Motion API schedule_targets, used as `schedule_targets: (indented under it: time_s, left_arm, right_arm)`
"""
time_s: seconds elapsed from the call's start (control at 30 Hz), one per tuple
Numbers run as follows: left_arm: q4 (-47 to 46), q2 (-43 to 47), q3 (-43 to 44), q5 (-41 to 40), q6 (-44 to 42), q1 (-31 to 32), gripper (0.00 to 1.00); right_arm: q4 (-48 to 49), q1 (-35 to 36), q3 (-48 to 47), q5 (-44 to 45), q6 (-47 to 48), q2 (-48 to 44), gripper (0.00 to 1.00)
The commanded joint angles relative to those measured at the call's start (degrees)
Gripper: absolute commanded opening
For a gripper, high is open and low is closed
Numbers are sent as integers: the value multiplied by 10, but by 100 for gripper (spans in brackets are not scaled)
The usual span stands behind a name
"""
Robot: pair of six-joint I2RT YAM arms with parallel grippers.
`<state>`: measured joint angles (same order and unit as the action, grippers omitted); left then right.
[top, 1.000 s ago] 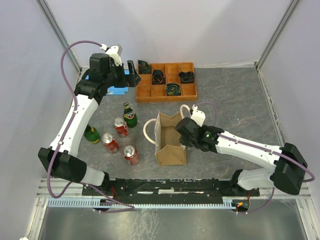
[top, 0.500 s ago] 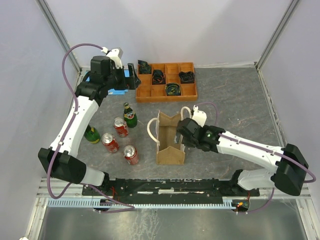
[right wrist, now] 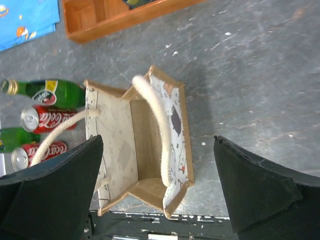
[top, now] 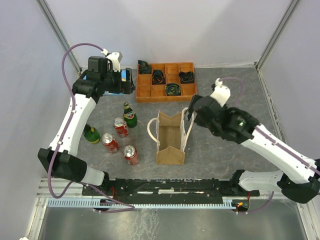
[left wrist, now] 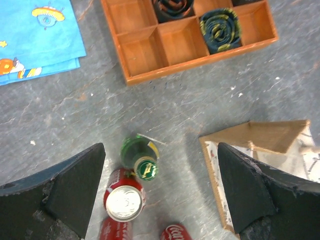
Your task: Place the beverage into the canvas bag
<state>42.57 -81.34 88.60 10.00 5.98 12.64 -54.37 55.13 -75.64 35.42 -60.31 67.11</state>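
Observation:
The canvas bag point(top: 170, 141) stands upright and open at the table's near middle, its cream rope handles point(right wrist: 158, 117) looped out to either side. Only its brown bottom and white printed walls show inside point(right wrist: 145, 145). Left of it stand a green bottle point(top: 130, 115) and three red cans point(top: 120, 127); a second green bottle point(top: 91, 134) stands further left. My right gripper point(top: 192, 108) hovers open above the bag's right rim, holding nothing. My left gripper point(top: 128, 80) is open high at the back left, looking down on the green bottle's cap point(left wrist: 146, 168) and a red can point(left wrist: 124, 202).
An orange compartment tray point(top: 142, 93) with dark coiled items sits at the back middle. A blue printed cloth point(left wrist: 35, 35) lies left of it, under the left gripper. A black rail point(top: 165, 186) runs along the near edge.
My right gripper has opened, let go of the bag's right rim and risen back and to the right. The bag has settled upright. The left gripper has drifted slightly left.

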Motion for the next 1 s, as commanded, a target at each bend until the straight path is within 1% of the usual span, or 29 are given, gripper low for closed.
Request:
schedule_targets:
  time_s: [0.0, 0.07, 0.13, 0.2, 0.27, 0.4, 0.53, 0.57, 0.7, 0.77, 0.97]
  left_arm:
    - [84, -44, 48, 1, -74, -14, 98]
    - [80, -54, 45, -1, -86, -16, 96]
    - [61, -54, 35, -13, -90, -15, 95]
    - [58, -61, 36, -19, -102, -15, 94]
    - [81, -80, 51, -24, -123, -13, 94]
    - [144, -123, 80, -35, -153, -6, 94]
    - [182, -145, 101, -68, -171, 21, 93]
    - [183, -145, 103, -70, -167, 23, 93]
    - [120, -116, 62, -66, -139, 23, 93]
    - [108, -108, 57, -65, -130, 23, 93]
    - [174, -109, 104, -89, -128, 24, 93]
  right_arm:
    - [-169, -70, -109, 8, 24, 24, 99]
    - [-206, -118, -133, -25, 58, 42, 99]
    - [-210, -153, -144, -49, 91, 51, 99]
    - [-207, -175, -153, -72, 117, 57, 99]
    - [-208, -188, -160, -86, 129, 62, 99]
    - [-196, -193, -143, -109, 128, 66, 99]
    - [-186, -194, -118, -129, 113, 66, 99]
    - [-183, -194, -114, -129, 112, 64, 99]
    - [-170, -194, -93, -127, 108, 54, 99]
    - [-175, -194, -89, -126, 109, 52, 99]
    - [-187, -194, -82, -129, 106, 48, 99]
